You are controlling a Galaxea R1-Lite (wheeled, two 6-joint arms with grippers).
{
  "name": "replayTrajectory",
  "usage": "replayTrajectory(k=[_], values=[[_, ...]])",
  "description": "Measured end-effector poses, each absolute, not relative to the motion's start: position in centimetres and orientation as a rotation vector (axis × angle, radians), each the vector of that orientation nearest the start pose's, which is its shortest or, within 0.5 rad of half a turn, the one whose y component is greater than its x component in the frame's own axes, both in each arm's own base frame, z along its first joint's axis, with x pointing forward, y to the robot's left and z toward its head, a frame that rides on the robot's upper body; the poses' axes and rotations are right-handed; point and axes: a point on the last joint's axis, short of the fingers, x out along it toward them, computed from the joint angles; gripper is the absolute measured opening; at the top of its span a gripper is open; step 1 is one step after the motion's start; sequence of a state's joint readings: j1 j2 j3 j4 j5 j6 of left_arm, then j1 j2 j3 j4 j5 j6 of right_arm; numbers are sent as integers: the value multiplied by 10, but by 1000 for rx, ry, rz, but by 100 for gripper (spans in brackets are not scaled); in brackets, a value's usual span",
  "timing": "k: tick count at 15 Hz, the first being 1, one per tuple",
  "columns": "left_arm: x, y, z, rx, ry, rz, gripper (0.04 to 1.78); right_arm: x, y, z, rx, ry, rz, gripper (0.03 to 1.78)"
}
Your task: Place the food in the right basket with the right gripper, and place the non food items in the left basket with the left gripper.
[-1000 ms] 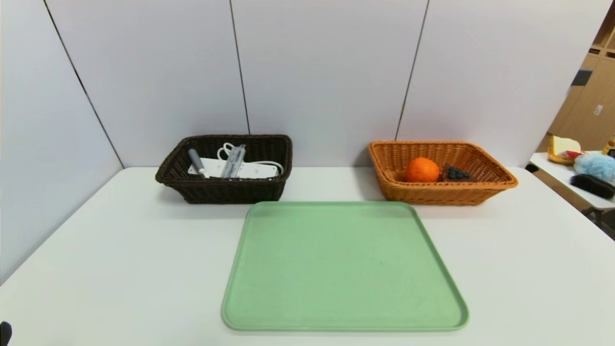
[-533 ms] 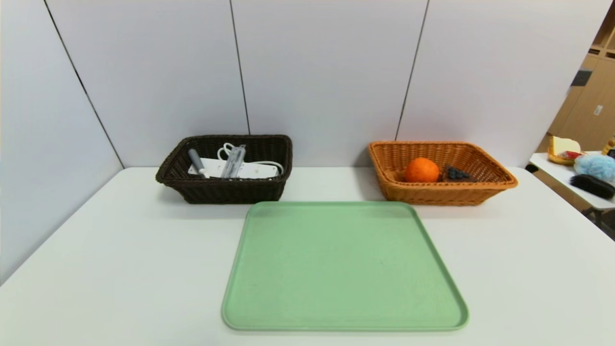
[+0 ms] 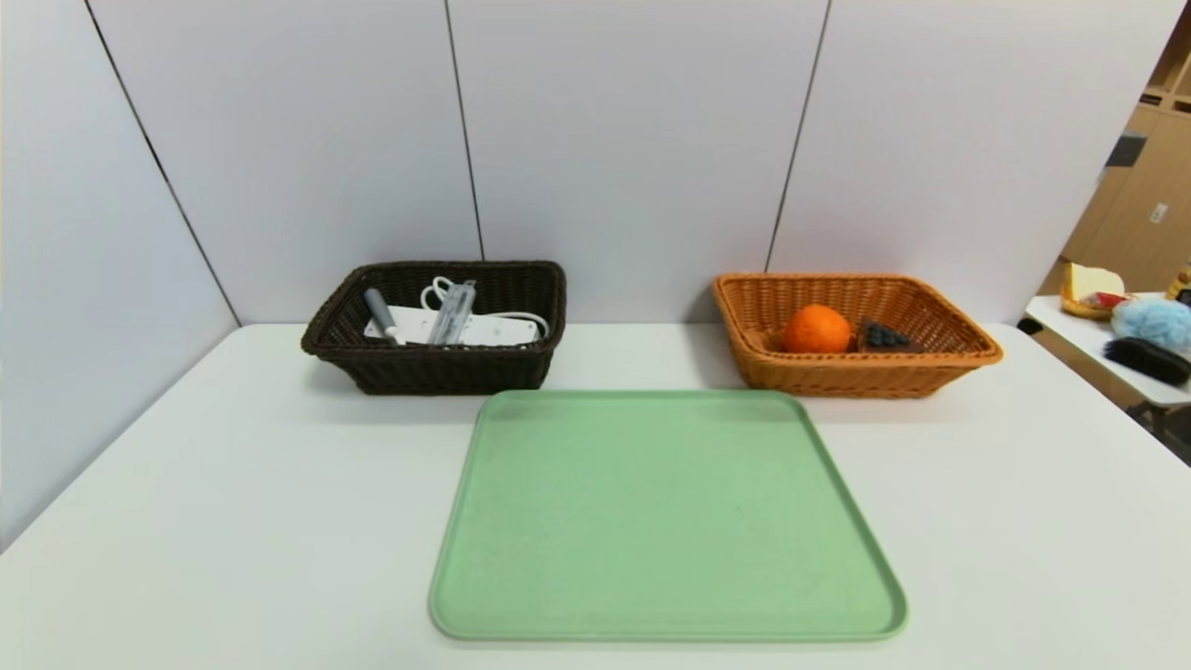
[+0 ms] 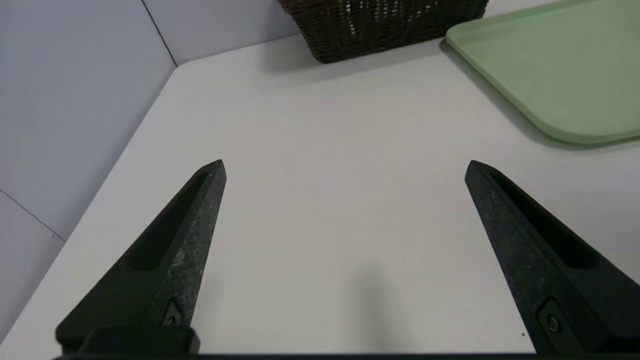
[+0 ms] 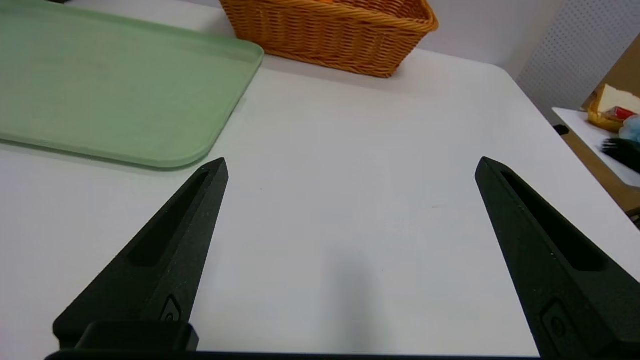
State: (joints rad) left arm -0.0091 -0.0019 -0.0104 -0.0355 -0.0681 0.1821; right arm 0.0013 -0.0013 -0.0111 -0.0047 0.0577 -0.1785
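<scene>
The dark brown left basket (image 3: 437,368) stands at the back left and holds the white power strip (image 3: 484,329), the grey-handled peeler (image 3: 381,314) and a slim grey case (image 3: 452,312). The orange-tan right basket (image 3: 856,372) at the back right holds the orange fruit (image 3: 817,329) and the cake slice (image 3: 884,336). Both grippers are out of the head view. My left gripper (image 4: 345,167) is open and empty over the bare table, near side of the left basket (image 4: 385,25). My right gripper (image 5: 352,165) is open and empty over the table, near side of the right basket (image 5: 330,35).
An empty green tray (image 3: 665,516) lies in the middle of the white table (image 3: 233,521); it also shows in the left wrist view (image 4: 550,75) and the right wrist view (image 5: 100,90). A side table with oddments (image 3: 1130,326) stands beyond the right edge. Wall panels close the back and left.
A dark tip at the lower left corner of the head view a second ago has gone out of view. Nothing else has moved.
</scene>
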Motion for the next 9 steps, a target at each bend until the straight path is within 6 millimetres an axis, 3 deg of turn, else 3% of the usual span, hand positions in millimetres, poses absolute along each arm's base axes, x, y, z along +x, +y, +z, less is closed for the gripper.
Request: replayTrajectory(k=[9], values=[[-23,0,75,10,-2,-14,169,-23,0,76,4,0,-2,171]])
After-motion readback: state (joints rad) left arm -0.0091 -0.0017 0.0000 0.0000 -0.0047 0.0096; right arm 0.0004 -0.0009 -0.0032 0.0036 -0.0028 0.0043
